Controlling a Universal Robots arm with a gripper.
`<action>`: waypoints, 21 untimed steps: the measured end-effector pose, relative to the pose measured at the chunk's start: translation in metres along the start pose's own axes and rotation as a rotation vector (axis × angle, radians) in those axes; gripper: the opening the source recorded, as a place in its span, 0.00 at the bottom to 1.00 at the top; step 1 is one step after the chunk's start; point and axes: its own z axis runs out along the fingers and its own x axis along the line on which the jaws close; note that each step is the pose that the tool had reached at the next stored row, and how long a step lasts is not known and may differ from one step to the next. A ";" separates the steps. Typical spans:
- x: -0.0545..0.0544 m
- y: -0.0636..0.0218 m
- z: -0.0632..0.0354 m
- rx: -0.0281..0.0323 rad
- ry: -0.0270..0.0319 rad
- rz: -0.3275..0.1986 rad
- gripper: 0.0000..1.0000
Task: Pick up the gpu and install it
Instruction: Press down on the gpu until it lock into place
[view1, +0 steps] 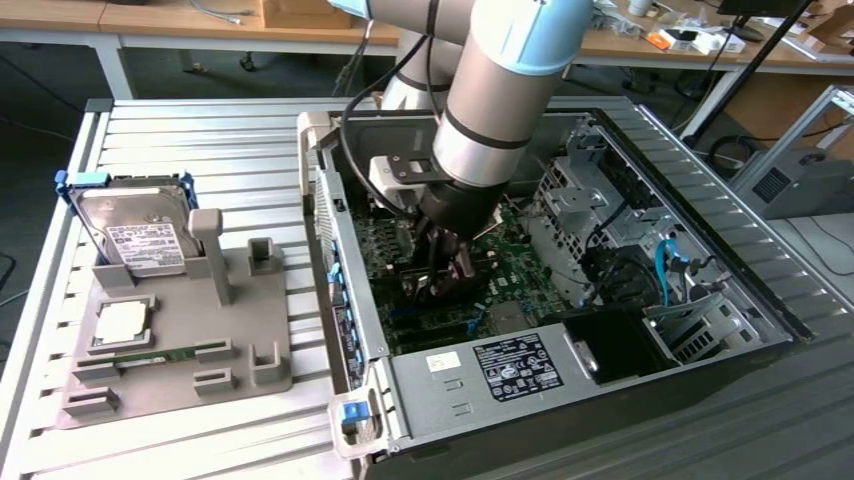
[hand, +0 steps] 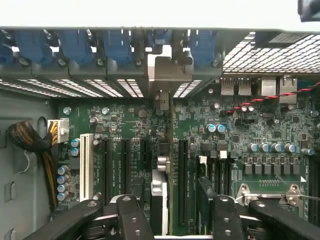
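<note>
Down inside the computer case (view1: 747, 290), the jaws stood spread on either side of the gpu (hand: 171, 150), which stood upright in its slot.

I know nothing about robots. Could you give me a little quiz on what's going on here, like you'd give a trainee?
1. True or false: the hard drive stands in the grey holder, outside the computer case.
2. Where is the end effector?
A. Over the hard drive
B. Inside the computer case, above the green main board
C. Beside the case, over the slatted table
3. Fill the gap: the graphics card stands on edge ___ the end effector's two open fingers.

Key: 1 true; 2 B; 3 between.
</note>
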 end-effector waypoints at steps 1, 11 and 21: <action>0.000 -0.0001 0.0012 0.0000 0.0000 0.000 0.54; 0.000 -0.0001 0.0011 -0.0003 0.0011 0.000 0.34; 0.000 -0.0001 0.0013 -0.0001 0.0002 0.000 0.30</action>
